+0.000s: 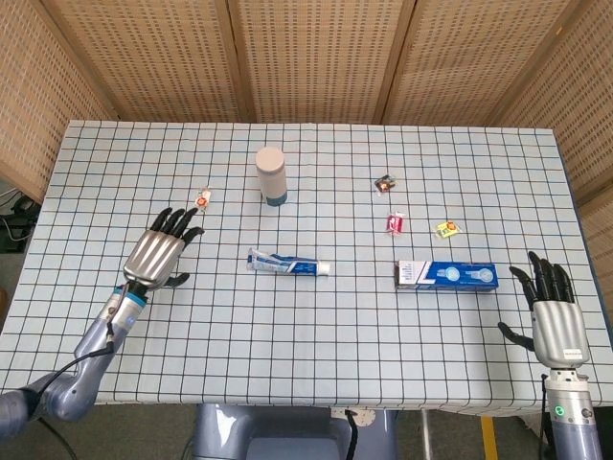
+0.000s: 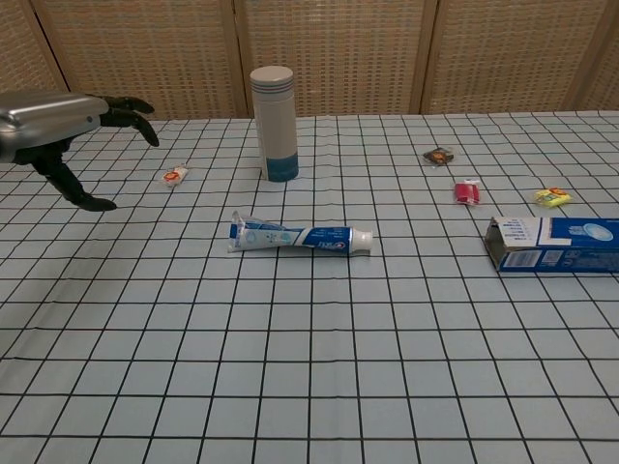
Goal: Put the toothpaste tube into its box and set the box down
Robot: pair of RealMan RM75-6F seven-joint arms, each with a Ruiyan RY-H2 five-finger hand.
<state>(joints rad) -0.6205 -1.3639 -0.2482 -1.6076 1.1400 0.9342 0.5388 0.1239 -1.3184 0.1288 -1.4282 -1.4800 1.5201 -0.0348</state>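
The white and blue toothpaste tube (image 1: 288,263) (image 2: 300,235) lies flat near the table's middle, cap pointing right. Its blue box (image 1: 447,275) (image 2: 553,243) lies on its side to the right, open end facing the tube. My left hand (image 1: 160,253) (image 2: 58,127) hovers open over the table left of the tube, fingers spread and holding nothing. My right hand (image 1: 552,314) is open at the table's front right corner, just right of the box and apart from it; the chest view does not show it.
A white cylinder bottle with a blue base (image 1: 271,175) (image 2: 274,123) stands behind the tube. Small wrapped sweets lie scattered: one at the left (image 1: 203,198), a brown one (image 1: 385,182), a red one (image 1: 395,223) and a yellow one (image 1: 446,229). Wicker screens back the table.
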